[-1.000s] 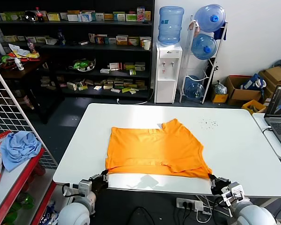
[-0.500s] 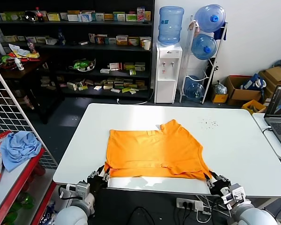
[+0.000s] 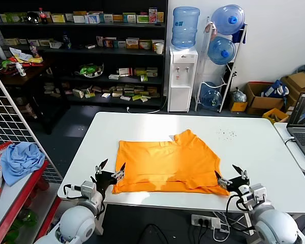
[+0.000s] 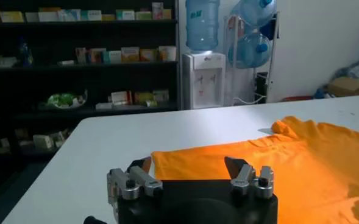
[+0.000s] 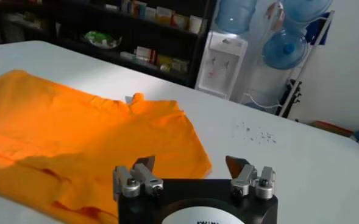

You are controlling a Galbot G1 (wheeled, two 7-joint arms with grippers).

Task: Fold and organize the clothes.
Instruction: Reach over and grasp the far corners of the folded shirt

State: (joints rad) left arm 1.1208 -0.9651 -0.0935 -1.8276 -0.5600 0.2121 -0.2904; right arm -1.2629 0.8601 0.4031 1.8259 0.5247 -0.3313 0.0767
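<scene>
The orange T-shirt (image 3: 168,161) is lying mid-frame on the white tabletop (image 3: 254,152). The left claw (image 3: 111,173) and right claw (image 3: 231,176) are standing spread at its lower corners, gripping nothing.

Left hand (image 3: 111,172) and right hand (image 3: 232,177) both spread open, empty.

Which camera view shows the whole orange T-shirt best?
The head view: the orange T-shirt lies there complete on the white table, all edges visible from above. The left wrist view shows its corner nearest that arm's tool and runs off the picture. The right wrist view shows the collar and the side nearest that tool, not the rest.
</scene>
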